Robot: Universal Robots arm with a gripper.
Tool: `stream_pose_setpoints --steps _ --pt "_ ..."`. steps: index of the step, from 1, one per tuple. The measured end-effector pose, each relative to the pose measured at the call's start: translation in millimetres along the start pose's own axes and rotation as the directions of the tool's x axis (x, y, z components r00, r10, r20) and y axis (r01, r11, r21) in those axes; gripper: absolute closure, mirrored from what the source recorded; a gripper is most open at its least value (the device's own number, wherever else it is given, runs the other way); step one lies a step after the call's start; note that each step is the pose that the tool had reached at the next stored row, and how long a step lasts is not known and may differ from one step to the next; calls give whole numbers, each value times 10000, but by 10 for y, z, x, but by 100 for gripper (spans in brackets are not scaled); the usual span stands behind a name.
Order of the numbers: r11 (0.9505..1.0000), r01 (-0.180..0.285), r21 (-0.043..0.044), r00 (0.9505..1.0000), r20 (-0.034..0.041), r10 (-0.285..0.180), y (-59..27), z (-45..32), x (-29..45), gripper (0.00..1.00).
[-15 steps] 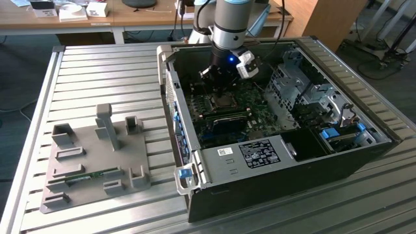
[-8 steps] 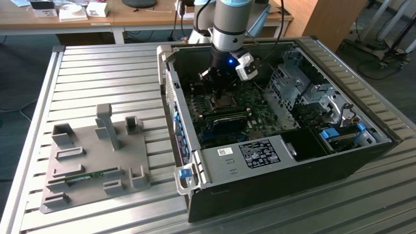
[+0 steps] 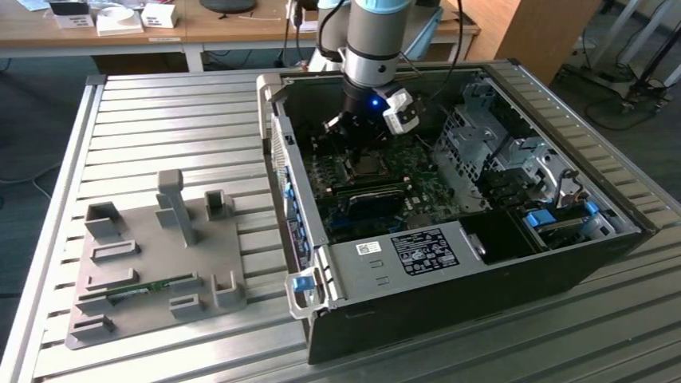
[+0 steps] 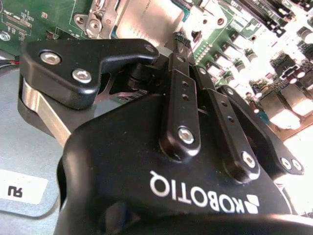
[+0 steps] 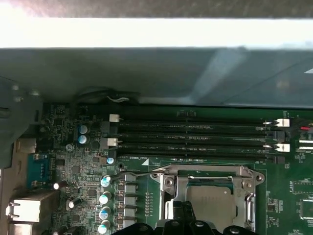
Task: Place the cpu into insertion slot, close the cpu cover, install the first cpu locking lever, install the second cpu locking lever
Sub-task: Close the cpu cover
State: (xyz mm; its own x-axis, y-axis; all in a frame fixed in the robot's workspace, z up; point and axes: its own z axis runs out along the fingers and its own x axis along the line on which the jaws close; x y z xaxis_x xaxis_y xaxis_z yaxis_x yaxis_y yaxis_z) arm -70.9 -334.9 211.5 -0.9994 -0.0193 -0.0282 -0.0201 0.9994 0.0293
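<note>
The cpu [image 5: 208, 199] lies in the insertion slot [image 5: 210, 193] on the green motherboard, its silver top showing through the window of the cpu cover [image 5: 177, 188], which lies flat over it. A thin wire locking lever [image 5: 134, 175] with a hooked end runs along the socket's edge towards the memory slots. My gripper [image 5: 182, 213] hangs shut just over the socket's edge with nothing between its fingers. In the second wrist view the black fingers [image 4: 182, 73] meet in front of the cpu [image 4: 146, 19]. In the exterior view the gripper [image 3: 356, 134] reaches down into the black case, just above the socket [image 3: 369, 165].
Long black memory slots [image 5: 195, 132] run beside the socket, with the case wall [image 5: 146, 73] beyond them. Capacitors [image 5: 104, 198] stand near the lever's hook. A drive cage [image 3: 500, 152] and a labelled box [image 3: 415, 247] crowd the case. A grey fixture plate [image 3: 149, 255] lies on the exterior view's left.
</note>
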Motion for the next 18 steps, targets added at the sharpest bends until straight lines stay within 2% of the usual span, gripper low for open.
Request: stream_pose_setpoints --steps 11,18 --pt "10000 1 0 10000 0 -1 -2 72 40 90" --pt "10000 0 -4 10000 3 0 -2 88 41 90"
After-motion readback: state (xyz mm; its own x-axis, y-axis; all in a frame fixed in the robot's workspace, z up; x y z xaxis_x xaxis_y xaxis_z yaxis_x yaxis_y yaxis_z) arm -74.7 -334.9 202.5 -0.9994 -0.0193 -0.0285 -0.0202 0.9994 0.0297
